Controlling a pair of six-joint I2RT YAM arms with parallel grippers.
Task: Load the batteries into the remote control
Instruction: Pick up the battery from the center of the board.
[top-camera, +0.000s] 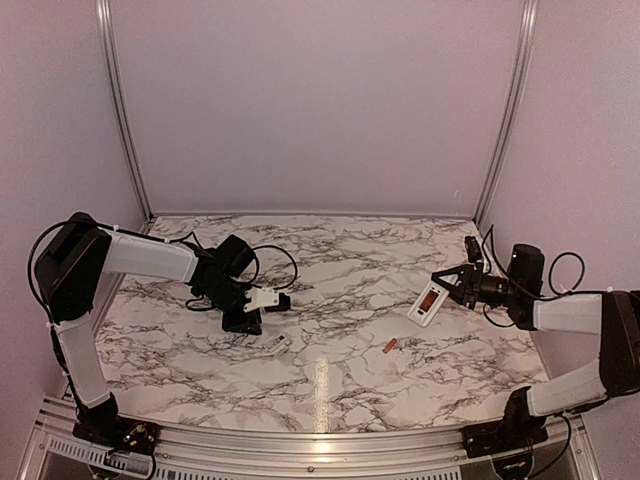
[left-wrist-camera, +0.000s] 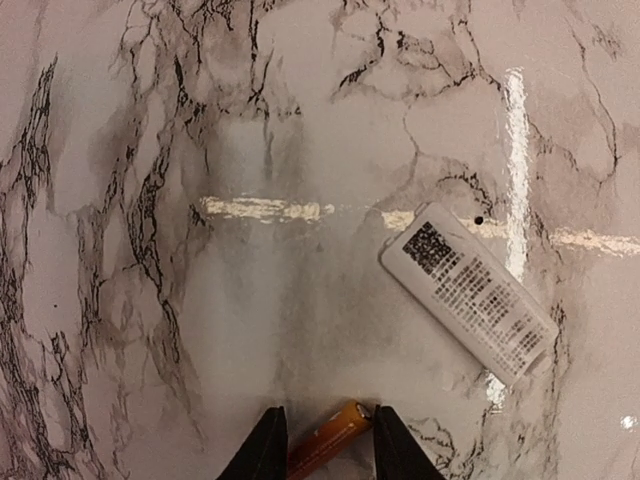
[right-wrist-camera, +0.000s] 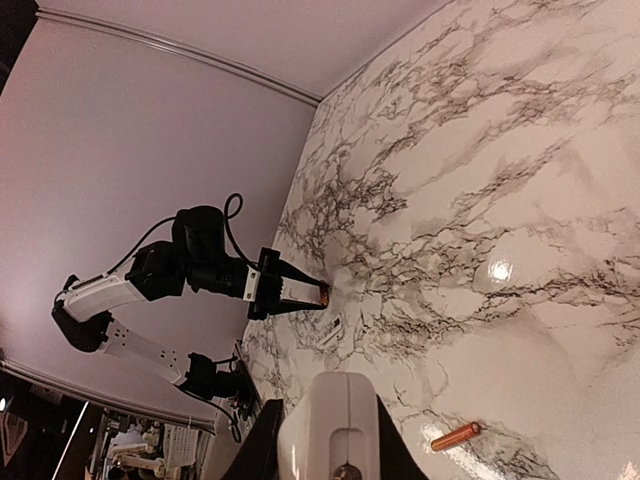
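My left gripper (top-camera: 247, 321) is part open around an orange battery (left-wrist-camera: 330, 434), which sits slantwise between the black fingers (left-wrist-camera: 262, 448), low over the marble table. The right wrist view also shows that gripper (right-wrist-camera: 322, 296) with the orange cell at its tip. A second orange battery (top-camera: 390, 346) lies loose on the table and also shows in the right wrist view (right-wrist-camera: 455, 436). My right gripper (top-camera: 447, 288) is shut on the white remote control (top-camera: 427, 304) and holds it above the table, tilted; a reddish patch shows in its upper face. Its rounded end (right-wrist-camera: 335, 420) fills the gap between my right fingers.
A small white flat cover with printed text (left-wrist-camera: 468, 292) lies on the marble just right of the left gripper; it shows in the top view (top-camera: 277, 343) and the right wrist view (right-wrist-camera: 330, 331). Black cables (top-camera: 275, 262) trail behind the left arm. Purple walls enclose the table.
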